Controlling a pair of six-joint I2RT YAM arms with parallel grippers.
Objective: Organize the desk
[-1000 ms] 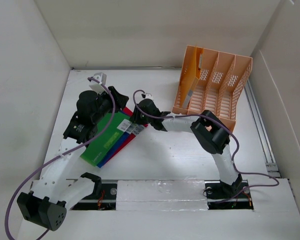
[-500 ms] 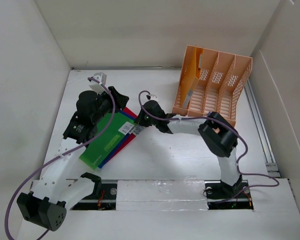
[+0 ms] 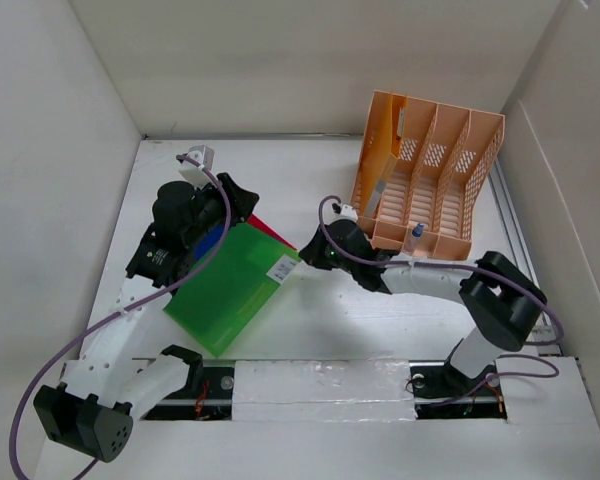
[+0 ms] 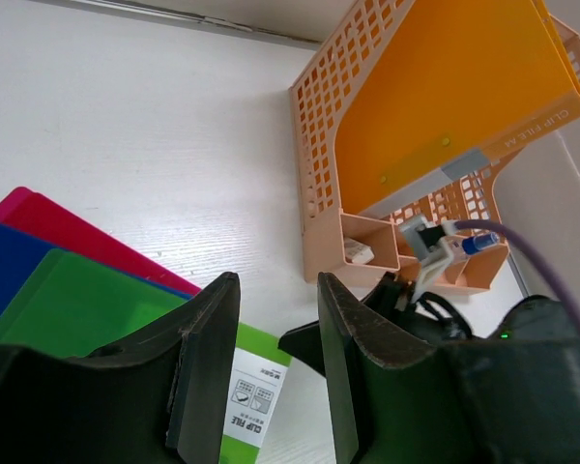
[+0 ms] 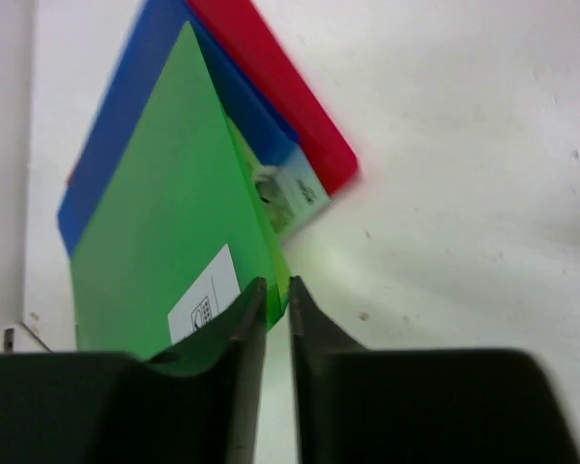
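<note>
- The right gripper (image 5: 275,293) is clenched on the edge of the green folder (image 3: 230,290), centre-left in the top view, with the white surface (image 3: 330,325) spreading below it.
- The left gripper (image 4: 278,377) is released, its jaws apart around nothing, above the blue folder (image 4: 10,261) and the red folder (image 4: 77,237).
- A peach file rack (image 3: 440,170) stands on the surface at upper right and holds an orange folder (image 4: 445,106).
- White wall panels (image 3: 280,60) edge the surface.
</note>
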